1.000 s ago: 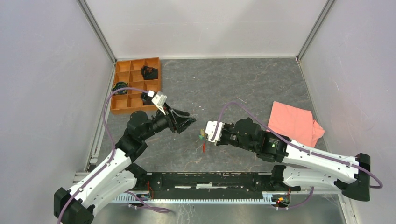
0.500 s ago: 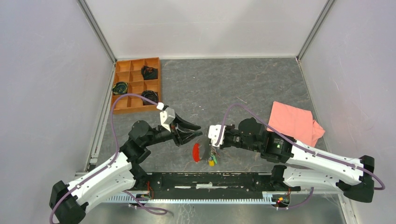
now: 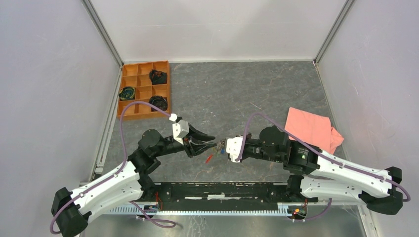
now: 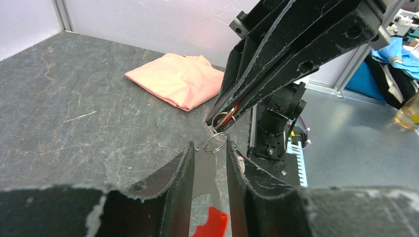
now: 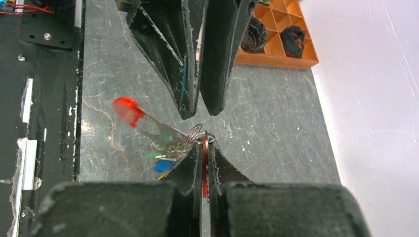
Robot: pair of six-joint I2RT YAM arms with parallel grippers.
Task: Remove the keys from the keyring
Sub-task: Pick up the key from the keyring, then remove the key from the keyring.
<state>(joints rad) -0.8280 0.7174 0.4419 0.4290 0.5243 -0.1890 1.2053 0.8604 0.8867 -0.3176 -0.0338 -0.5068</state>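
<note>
My right gripper is shut on the keyring's red strap, and its thin metal ring sticks out past the fingertips. The keys hang from the ring: a red-headed one, blurred, reaches left, and blue and green ones bunch below. My left gripper faces it tip to tip, jaws a narrow gap apart, with the ring at their tips. The red key head shows through that gap and seems to lie beyond the jaws. In the top view the grippers meet near the keys.
A folded pink cloth lies behind the right arm. An orange compartment tray with dark coiled items stands at the back left by the wall. The arms' black base rail runs along the near edge.
My left gripper narrowed its jaws and advanced right to the ring. The right gripper moved only a little and stayed shut on the strap, and the keys still hang from the ring.
</note>
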